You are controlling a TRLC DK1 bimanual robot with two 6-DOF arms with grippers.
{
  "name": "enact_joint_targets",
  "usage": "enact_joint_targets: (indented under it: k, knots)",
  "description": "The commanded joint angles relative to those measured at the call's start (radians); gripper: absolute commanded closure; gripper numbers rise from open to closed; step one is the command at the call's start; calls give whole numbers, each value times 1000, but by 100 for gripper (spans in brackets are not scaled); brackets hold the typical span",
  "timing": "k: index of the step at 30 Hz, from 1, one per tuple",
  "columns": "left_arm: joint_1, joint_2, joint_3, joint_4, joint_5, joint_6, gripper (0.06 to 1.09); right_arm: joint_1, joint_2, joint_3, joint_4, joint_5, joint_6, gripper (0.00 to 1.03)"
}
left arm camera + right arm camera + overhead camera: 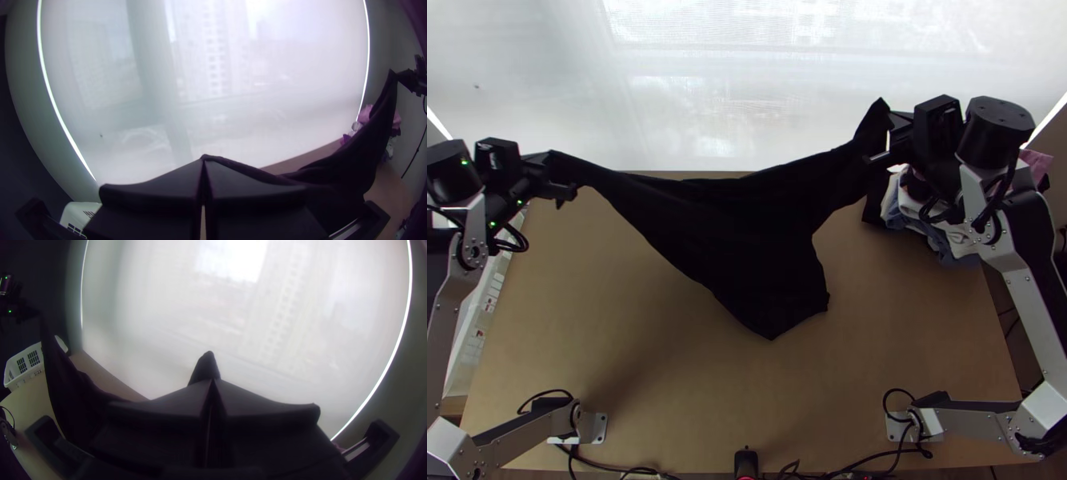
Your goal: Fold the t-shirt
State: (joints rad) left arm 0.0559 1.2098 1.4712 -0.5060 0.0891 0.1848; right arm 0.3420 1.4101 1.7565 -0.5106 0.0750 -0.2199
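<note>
A pale translucent blind [691, 96] spans the top, beyond the wooden table [627, 344]. Arms bent, the left gripper [555, 170] at upper left and right gripper [886, 141] at upper right clamp the black T-shirt [739, 240], stretched across the centre.

two claws [886, 141], one t-shirt [747, 232], one clothes pile [908, 210], one basket [27, 354]

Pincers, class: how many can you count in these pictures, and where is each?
2. The left pincer is by the table's far left corner; the right pincer is toward the far right. Each holds part of the black t-shirt.
</note>
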Motion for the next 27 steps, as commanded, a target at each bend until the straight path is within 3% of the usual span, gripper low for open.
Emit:
enact_joint_targets:
  k: [1, 16, 21, 27]
  knots:
    - [119, -15, 190, 47, 1, -70, 105, 88, 10, 161, -9, 40, -61, 100]
    - [367, 13, 505, 144, 6, -306, 105, 388, 58, 316, 26, 137, -288, 100]
    - [366, 108, 514, 219, 6, -349, 105, 396, 87, 330, 24, 158, -291, 100]
    - [243, 272, 520, 277, -26, -369, 105, 328, 18, 144, 27, 160, -277, 100]
